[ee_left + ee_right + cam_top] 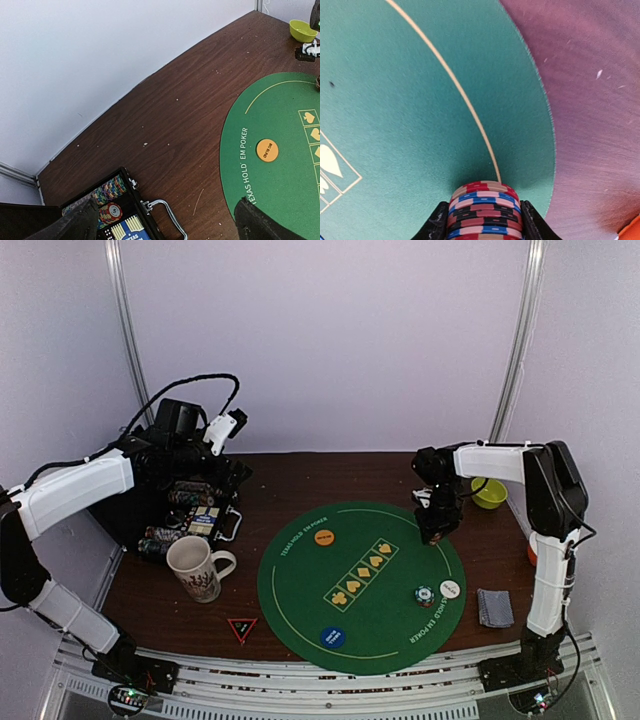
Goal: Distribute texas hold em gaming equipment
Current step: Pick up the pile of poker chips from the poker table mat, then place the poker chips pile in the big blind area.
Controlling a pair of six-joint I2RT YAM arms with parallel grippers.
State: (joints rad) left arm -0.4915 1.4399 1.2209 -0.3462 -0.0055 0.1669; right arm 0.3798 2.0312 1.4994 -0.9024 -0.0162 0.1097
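1. Over far-right rim of green mat (300,585), R gripper (437,530) pinches a mixed chip stack (482,207) w/ red, blue, black & white edges. Fingers (436,222) press on both sides of it. Stack is by the gold line near mat edge; can't tell if it touches the felt.
2. L gripper (168,201) is spread wide, hanging above the open chip case (120,210) at far-left of table (290,475).
3. On mat: orange button (324,536) far-left, blue button (333,637) at near edge, white button (450,589) near-right w/ teal-white chip stack (425,596) just beside it.
4. Grey-blue cards (494,607) lie off the mat, on the wood to its near-right.
5. Cream mug (195,568) stands upright left of mat, near the case. Red triangle marker (242,628) lies near-left of mat. Yellow-green bowl (489,493) sits far-right, beside R arm.
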